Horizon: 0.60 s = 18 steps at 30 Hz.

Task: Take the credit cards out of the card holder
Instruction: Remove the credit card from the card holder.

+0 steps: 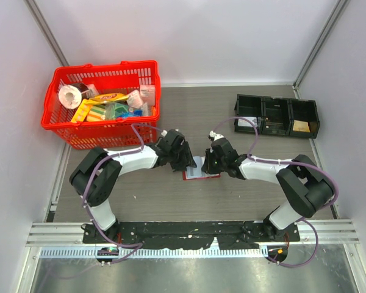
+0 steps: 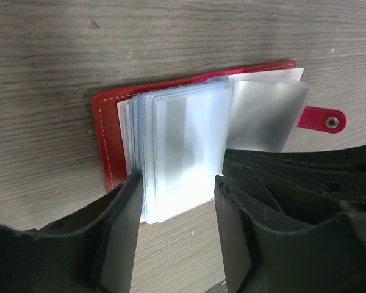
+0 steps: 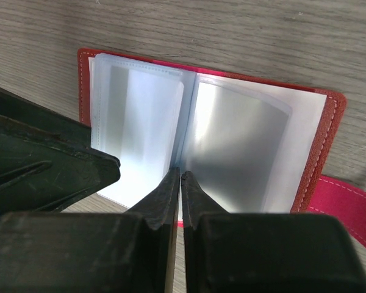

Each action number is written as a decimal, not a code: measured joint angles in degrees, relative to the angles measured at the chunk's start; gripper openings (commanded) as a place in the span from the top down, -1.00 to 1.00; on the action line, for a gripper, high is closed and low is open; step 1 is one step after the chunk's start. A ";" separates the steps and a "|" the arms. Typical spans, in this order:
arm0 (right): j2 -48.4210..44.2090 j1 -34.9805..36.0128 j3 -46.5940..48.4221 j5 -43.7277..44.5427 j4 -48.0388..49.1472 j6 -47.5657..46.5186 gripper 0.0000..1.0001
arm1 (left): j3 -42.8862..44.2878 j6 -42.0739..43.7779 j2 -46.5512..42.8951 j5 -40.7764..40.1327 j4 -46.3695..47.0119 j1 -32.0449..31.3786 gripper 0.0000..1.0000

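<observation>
The red card holder lies spread open on the table between the two arms, its snap tab sticking out to one side. Its pale blue pockets are stacked on one half, and a single greyish pocket arches up over the other. The credit cards cannot be told apart from the glossy pockets. My left gripper is open and straddles the near edge of the pocket stack, one finger close against its side. My right gripper is shut, its tips at the holder's middle fold, with nothing clearly between them.
A red plastic basket full of groceries stands at the back left. A black three-compartment tray sits at the back right. Bare wood-grain table lies around the holder.
</observation>
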 measured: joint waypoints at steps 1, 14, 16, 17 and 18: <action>0.04 0.00 0.00 -0.11 0.09 0.00 0.80 | 0.24 -0.04 0.20 0.00 0.02 0.00 -0.06; 0.96 -0.20 0.00 -1.99 1.90 0.07 0.80 | -0.07 -1.88 -0.24 2.34 5.05 0.00 0.10; 1.25 -0.15 0.00 -2.51 2.43 0.09 0.79 | -0.07 -2.62 -0.68 3.21 6.60 0.00 0.12; 1.27 -0.15 0.00 -2.64 2.51 0.07 0.78 | -0.07 -2.86 -1.03 3.65 7.26 0.00 0.13; 1.27 -0.15 0.00 -2.69 2.54 0.07 0.74 | -0.07 -3.04 -1.40 4.09 7.98 -0.02 0.13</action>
